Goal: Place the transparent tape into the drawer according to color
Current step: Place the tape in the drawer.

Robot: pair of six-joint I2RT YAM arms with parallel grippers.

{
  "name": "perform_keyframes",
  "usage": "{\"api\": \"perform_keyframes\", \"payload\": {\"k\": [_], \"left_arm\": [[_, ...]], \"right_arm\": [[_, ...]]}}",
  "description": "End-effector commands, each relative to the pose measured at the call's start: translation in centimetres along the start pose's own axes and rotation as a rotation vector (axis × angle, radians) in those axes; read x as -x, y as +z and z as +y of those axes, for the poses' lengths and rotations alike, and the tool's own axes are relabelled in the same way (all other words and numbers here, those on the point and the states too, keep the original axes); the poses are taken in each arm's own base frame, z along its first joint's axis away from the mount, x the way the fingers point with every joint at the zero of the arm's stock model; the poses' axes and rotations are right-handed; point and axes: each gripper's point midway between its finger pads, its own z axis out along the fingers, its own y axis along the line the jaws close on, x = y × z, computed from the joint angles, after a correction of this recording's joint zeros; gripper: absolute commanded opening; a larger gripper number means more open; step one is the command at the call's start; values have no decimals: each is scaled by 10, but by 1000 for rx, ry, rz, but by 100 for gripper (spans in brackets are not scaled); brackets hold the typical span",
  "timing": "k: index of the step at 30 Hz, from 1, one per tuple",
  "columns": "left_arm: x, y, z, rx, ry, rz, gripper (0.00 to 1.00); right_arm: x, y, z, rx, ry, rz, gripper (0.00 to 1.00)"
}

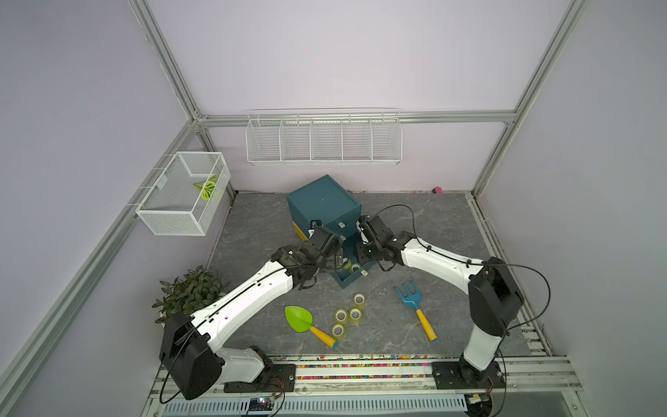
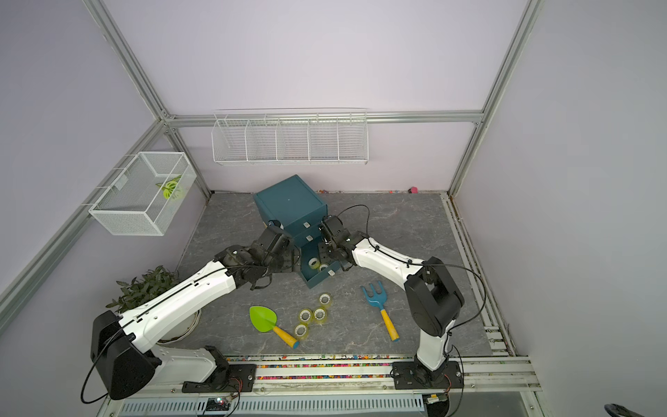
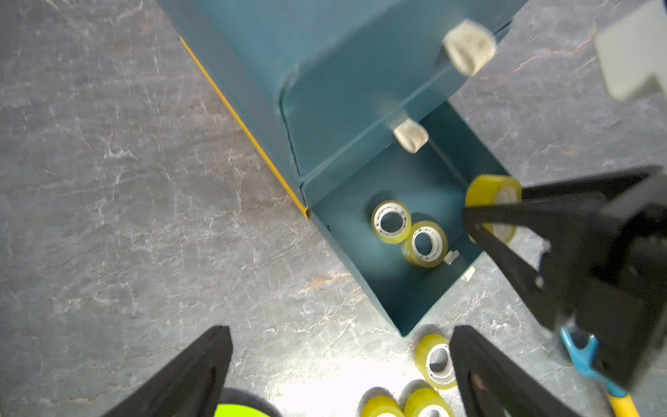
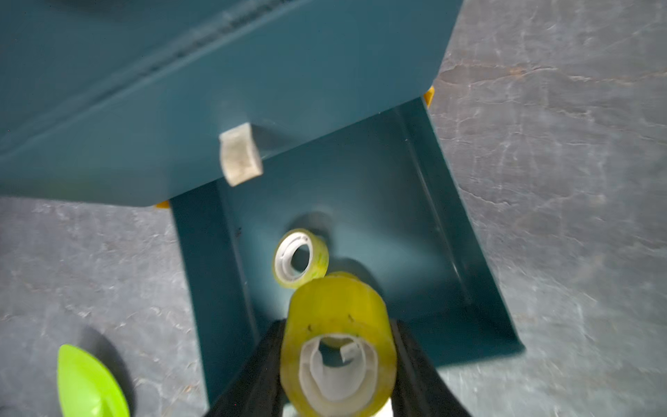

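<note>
- Yellow-green roll is clamped between the fingers of my right gripper, gripped by its round sides with the core hole facing my wrist camera. I reckon that lets it land flat when released.
- I hold it above the open bottom drawer of the teal cabinet. It seems to hang nearer one side wall than mid-drawer, though blur leaves that uncertain.
- Two matching rolls lie touching on the drawer floor, which is why this colour belongs here.
- My left gripper hangs beside the drawer, jaws wide apart and empty, clear of the drop.
- Four more rolls wait on the table, between the shovel and the rake.
- Next, I judge, comes lowering slightly and letting go.
</note>
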Motion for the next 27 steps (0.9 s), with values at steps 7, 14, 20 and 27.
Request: {"api": "perform_keyframes", "payload": {"k": [7, 14, 20, 27], "left_arm": [[-18, 7, 7, 11, -19, 50, 100], [-23, 9, 7, 5, -13, 64, 100], [-34, 14, 0, -24, 4, 127, 100], [-71, 18, -20, -120, 52, 238, 100]], "right_arm": [[17, 6, 12, 56, -8, -45, 63], [19, -14, 13, 70, 8, -84, 64], [8, -44, 12, 90, 30, -111, 63], [-30, -74, 1, 88, 31, -116, 63]]}}
